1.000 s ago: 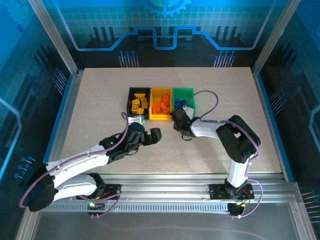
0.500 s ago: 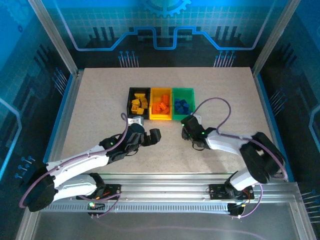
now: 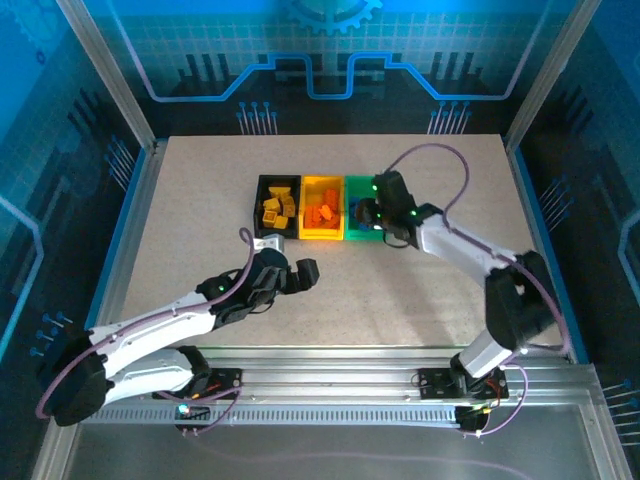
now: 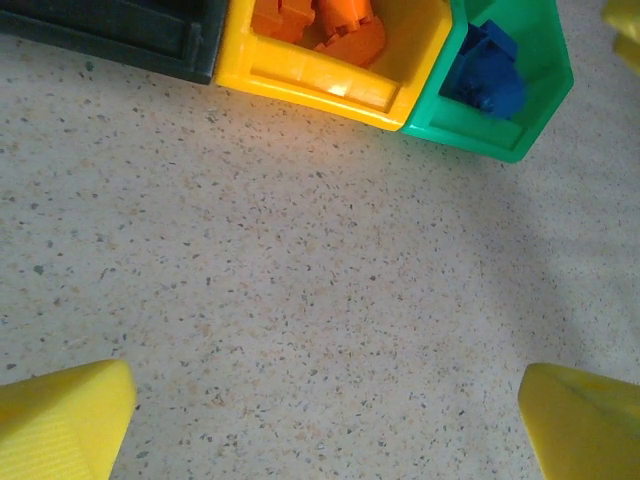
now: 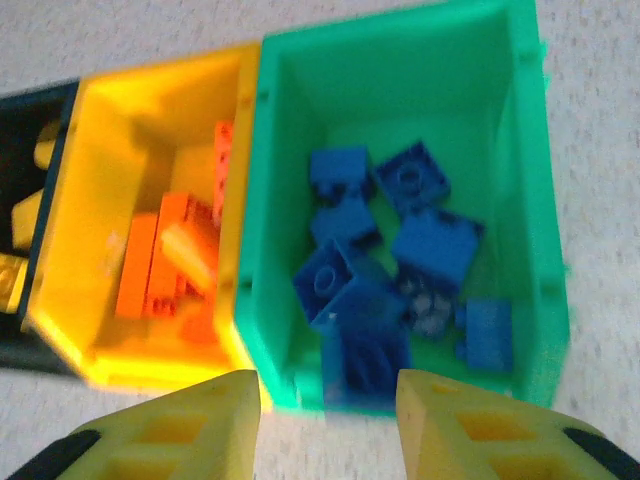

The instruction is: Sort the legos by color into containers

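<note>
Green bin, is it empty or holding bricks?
Holding bricks. The right wrist view looks down into the green bin and shows several blue bricks lying on its floor.

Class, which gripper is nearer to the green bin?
Right. The right gripper hangs just above the green bin's near edge; the left gripper is over bare table, apart from it, leftward and nearer the bases.

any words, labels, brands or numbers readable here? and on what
No text can be read.
Blue bricks: stud marks, if any, too blurred to read.
Black bin, yellow bin, green bin: no labels seen.
Back wall: gear and circuit drawing, no words.
</note>
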Robot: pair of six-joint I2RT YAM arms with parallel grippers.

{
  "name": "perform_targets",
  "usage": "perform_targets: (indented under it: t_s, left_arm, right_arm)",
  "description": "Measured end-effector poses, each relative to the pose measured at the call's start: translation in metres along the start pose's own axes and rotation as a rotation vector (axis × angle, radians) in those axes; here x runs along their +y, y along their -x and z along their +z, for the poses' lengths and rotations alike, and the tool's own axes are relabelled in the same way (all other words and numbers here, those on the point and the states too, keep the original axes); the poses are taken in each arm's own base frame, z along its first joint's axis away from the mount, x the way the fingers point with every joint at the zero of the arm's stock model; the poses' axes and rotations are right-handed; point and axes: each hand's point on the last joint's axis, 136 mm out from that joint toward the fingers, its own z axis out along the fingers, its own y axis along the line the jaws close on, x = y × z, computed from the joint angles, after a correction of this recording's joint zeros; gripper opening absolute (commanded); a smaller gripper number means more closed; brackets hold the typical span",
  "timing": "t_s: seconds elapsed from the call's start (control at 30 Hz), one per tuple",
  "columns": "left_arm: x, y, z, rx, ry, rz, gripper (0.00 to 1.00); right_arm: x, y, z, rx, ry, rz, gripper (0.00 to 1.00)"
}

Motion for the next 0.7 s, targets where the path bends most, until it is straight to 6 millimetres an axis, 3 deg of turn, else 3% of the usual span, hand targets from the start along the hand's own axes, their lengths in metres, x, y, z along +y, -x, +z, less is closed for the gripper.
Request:
perform_targets:
  t_s: [0.17,0.3,0.43,0.5,0.6,0.7]
  left_arm:
    - [0.003,0.005,-0.007,-0.022,0.008,-0.002,0.99]
    - [0.010,0.005,-0.010,-0.027,0.040,0.004,0.99]
    - [0.013,0.010,-0.017,-0.049,0.054,0.007,0.99]
    - [0.012,0.015,-0.022,-0.068,0.047,0.002,0.99]
    - [0.012,0.019,-0.026,-0.085,0.040,-0.004,0.99]
    - [0.012,0.018,-0.025,-0.084,0.041,-0.005,0.99]
  right_arm:
    - [-0.005,0.018,0.037,0.054,-0.063,0.015,0.53]
    - [-0.004,0.025,0.042,0.062,-0.070,0.015,0.62]
    - [-0.002,0.027,0.023,0.041,-0.055,0.013,0.69]
    - [-0.004,0.022,0.002,0.027,-0.043,0.016,0.74]
    - [-0.015,0.007,-0.031,0.023,-0.045,0.040,0.79]
    - [-0.035,-0.021,-0.046,0.059,-0.077,0.075,0.82]
